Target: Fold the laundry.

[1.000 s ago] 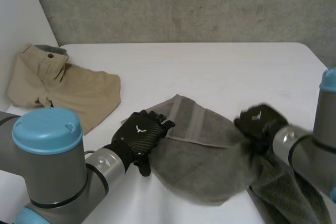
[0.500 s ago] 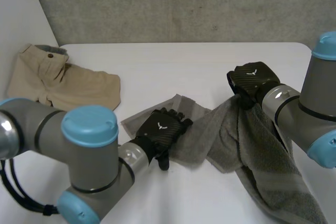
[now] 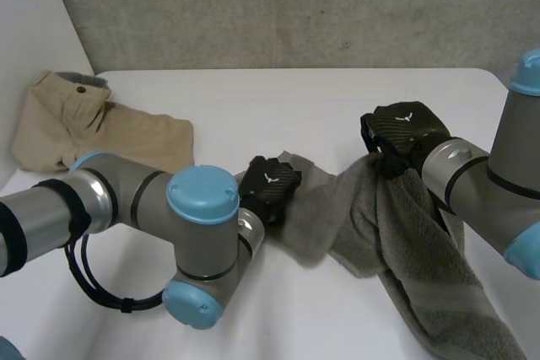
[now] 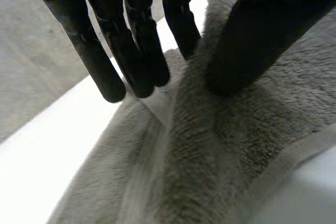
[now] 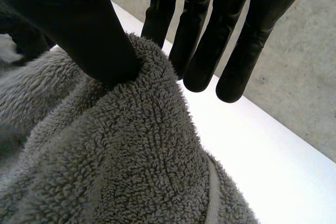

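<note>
The folding has barely begun, judging by the scene. The grey towel [image 3: 396, 233] is bunched and twisted, with no fold laid in it yet. One end lies on the white counter [image 3: 321, 99] near the middle, and the rest rises to the right hand [image 3: 403, 134] and drapes from it down toward the robot's side of the counter.

The left hand [image 3: 268, 185] sits on the towel's end on the counter. In its wrist view the fingers [image 4: 136, 51] are straight and close together with their tips at the towel's edge. The thumb [image 4: 257, 35] presses the pile on the other side of a raised ridge of cloth, so the hand appears to pinch that ridge.

The right hand holds a lifted hump of towel above the counter. Its thumb [image 5: 79, 19] digs into the cloth against straight fingers [image 5: 202, 35] that lie side by side beyond it.

What seems left for the towel is to spread it flat, square up its edges, and then fold it.

The tan shorts [image 3: 101, 128] lie at the far left of the counter, well apart from both hands and untouched. They lie fairly flat, but whether they count as folded cannot be told.

Only the shorts rest directly on the counter, with nothing holding them.
</note>
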